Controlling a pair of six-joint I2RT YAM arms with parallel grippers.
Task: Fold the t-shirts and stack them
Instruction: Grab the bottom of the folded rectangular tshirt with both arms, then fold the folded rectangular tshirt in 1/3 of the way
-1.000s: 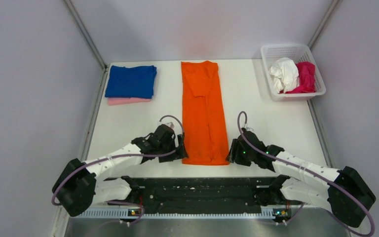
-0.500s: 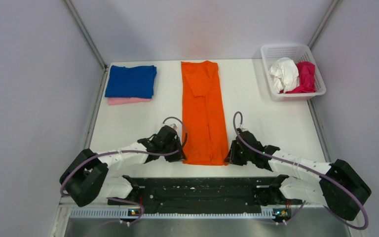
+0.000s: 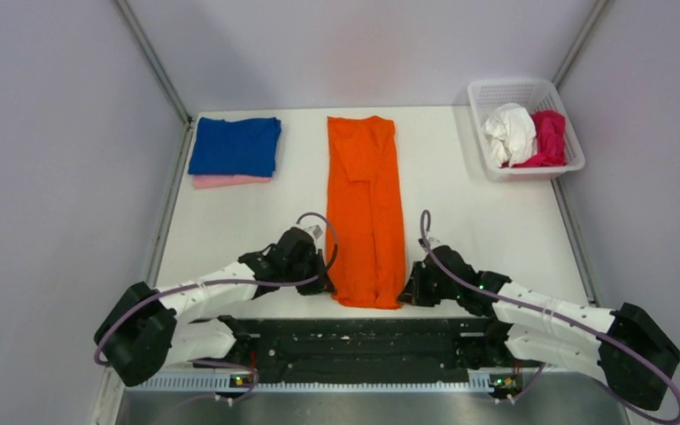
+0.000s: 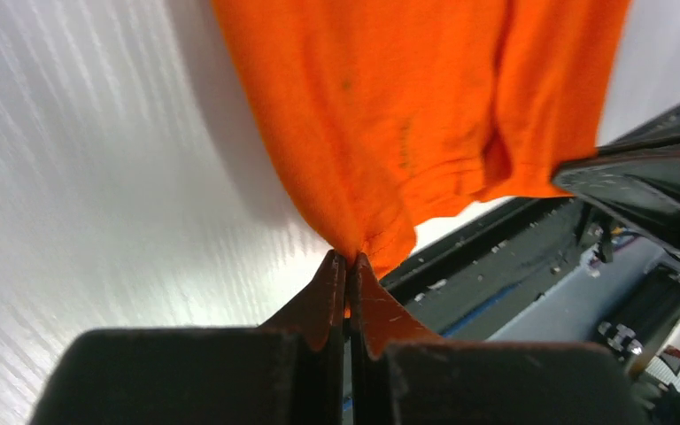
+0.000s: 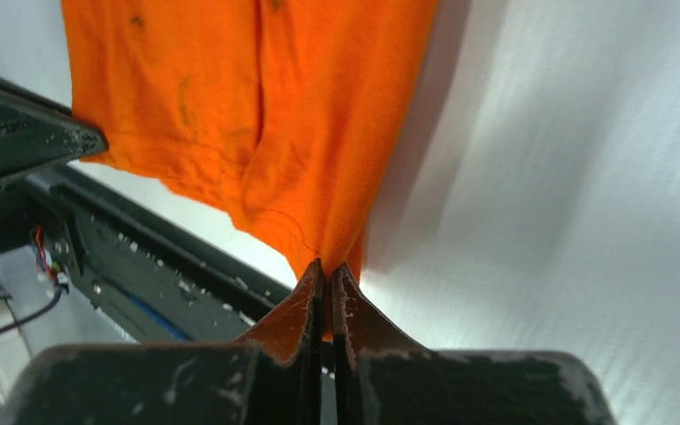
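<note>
An orange t-shirt (image 3: pixel 366 208), folded into a long strip, runs down the middle of the table. My left gripper (image 3: pixel 326 283) is shut on its near left corner (image 4: pixel 367 235), and my right gripper (image 3: pixel 405 290) is shut on its near right corner (image 5: pixel 319 239). Both corners are pinched up off the table, so the near hem sags between them. A folded blue t-shirt (image 3: pixel 235 145) lies on a folded pink t-shirt (image 3: pixel 230 181) at the back left. Crumpled white (image 3: pixel 509 133) and magenta (image 3: pixel 549 137) t-shirts fill the basket.
The white lattice basket (image 3: pixel 496 90) stands at the back right corner. A black rail (image 3: pixel 354 341) with the arm bases runs along the near edge. Grey walls close in the table (image 3: pixel 478 221) on the left, right and back.
Both grippers have closed on the near corners of the orange t-shirt. The near hem has narrowed and lifted slightly, and both arms have shifted a little toward the cloth.
</note>
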